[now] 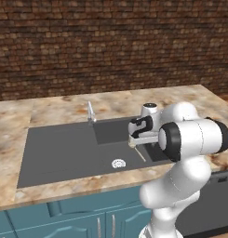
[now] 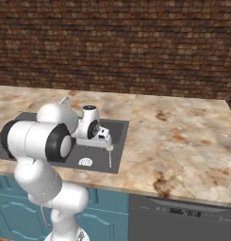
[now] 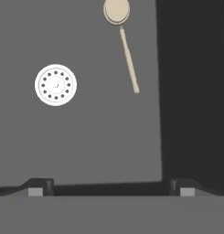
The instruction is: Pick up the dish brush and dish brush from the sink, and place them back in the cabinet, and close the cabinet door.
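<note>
The dish brush (image 1: 140,153) is partly hidden by the arm in the left base view; the sink (image 2: 118,141) is largely covered in the right base view.

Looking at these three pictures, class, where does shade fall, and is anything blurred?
Hand view: the sink floor is evenly lit, its wall on the right dark; the dish brush and drain are sharp. Left base view: a darker patch lies in the sink by the arm. Right base view: the counter looks evenly lit, nothing blurred.
</note>
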